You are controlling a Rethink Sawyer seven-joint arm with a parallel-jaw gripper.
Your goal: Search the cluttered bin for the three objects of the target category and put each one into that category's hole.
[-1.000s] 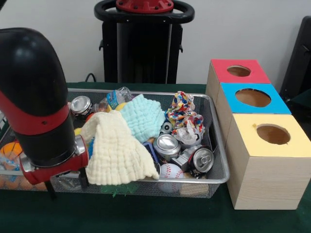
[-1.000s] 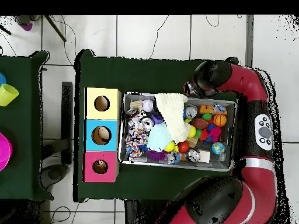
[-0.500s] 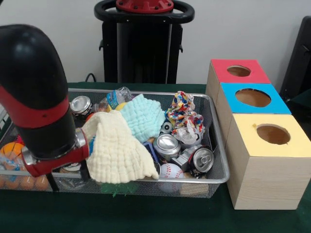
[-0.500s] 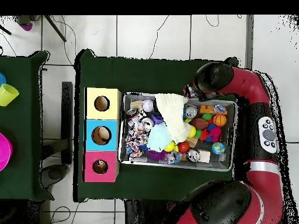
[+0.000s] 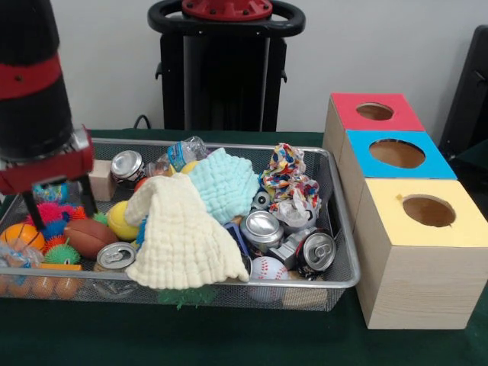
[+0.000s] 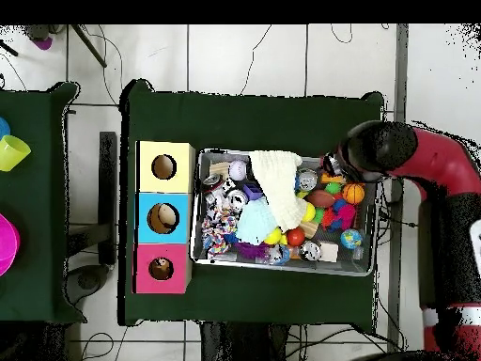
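Front view shows the pincer [image 5: 57, 200] hanging empty, prongs apart, over the wire bin [image 5: 345, 252] at nine o'clock, above the spiky balls [image 5: 52, 219]. The search step is in hand; no target category is evident, so nothing can be singled out among cans [image 5: 263, 227], cloths [image 5: 183, 236] and balls. Next comes choosing an item and descending squarely. Since a second ago the arm has lifted, uncovering a can [image 5: 116, 256] at the bin's seven o'clock.

A green cup [image 6: 11, 151] and pink dish [image 6: 6, 243] sit on a neighbouring bench [image 6: 38, 273] above tiled floor [image 6: 244, 58].
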